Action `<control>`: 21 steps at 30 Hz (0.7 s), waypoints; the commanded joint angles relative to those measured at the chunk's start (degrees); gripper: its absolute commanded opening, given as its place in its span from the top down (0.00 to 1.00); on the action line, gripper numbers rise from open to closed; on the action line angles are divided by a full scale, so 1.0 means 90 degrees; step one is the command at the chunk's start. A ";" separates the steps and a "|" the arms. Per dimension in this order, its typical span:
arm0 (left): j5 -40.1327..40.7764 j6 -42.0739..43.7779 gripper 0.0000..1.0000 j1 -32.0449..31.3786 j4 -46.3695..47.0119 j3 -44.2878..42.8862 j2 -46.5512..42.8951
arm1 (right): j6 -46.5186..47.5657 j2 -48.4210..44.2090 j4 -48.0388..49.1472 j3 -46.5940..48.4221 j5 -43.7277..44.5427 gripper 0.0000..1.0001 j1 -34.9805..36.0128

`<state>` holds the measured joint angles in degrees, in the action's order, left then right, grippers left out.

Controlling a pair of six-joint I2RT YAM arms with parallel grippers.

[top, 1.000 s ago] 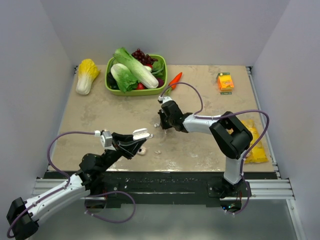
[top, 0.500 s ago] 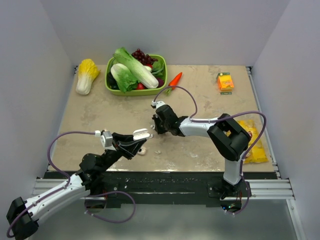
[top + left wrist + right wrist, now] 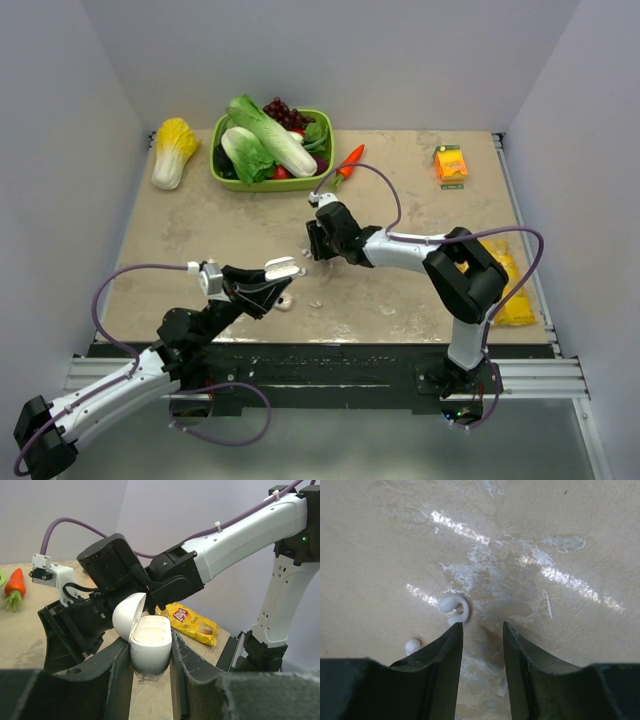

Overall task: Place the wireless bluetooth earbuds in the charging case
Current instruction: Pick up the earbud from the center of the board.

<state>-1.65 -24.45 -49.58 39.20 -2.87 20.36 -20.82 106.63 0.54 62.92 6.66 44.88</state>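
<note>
Grey walls stand around a sandy bench (image 3: 200,240). My left hand (image 3: 150,652) is squeezed tight on the case (image 3: 150,637), with one finger on each side of its round bottom half. I hold it up off the bench, near the front edge. The lid is tipped back and the hollow looks up. I think that is so the earbuds can drop in from above. It also means the case cannot slide away when something pushes into it.

My right hand (image 3: 481,627) points down at the bench, near the middle, a bit beyond the case. Its fingers are a little way apart and nothing is between them. The earbuds (image 3: 454,605) lie loose on the bench under it. One curly white bit sits just beside the tip of one finger, on the outside and not in the gap. A smaller round bit (image 3: 412,645) lies near it, further to the side. I cannot see any earbud in the case yet.

I guess my right hand has to shift sideways so the curly bit comes between the fingers, then pinch it gently. It is tiny and smooth, so it could pop out or roll away. The carrot (image 3: 348,160) and basket (image 3: 270,186) sit far back, out of the way.
</note>
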 commanded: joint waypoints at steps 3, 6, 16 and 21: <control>0.0047 0.0001 1.00 -0.0028 0.0156 0.0524 -0.0065 | 0.0175 0.0154 0.0087 0.0597 -0.0163 0.59 0.0003; 0.0047 0.0011 1.00 -0.0028 0.0137 0.0525 -0.0065 | 0.0194 0.0271 0.0087 0.0646 -0.0212 0.60 0.0003; 0.0066 0.0021 1.00 -0.0038 0.0127 0.0515 -0.0036 | 0.0194 0.0359 0.0087 0.0627 -0.0231 0.61 0.0013; 0.0047 0.0021 1.00 -0.0038 0.0137 0.0515 -0.0006 | 0.0214 0.0418 0.0077 0.0617 -0.0300 0.61 0.0003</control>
<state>-1.63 -24.45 -49.58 38.44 -2.90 20.25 -19.81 110.34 0.47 67.18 4.89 44.91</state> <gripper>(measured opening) 0.348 0.392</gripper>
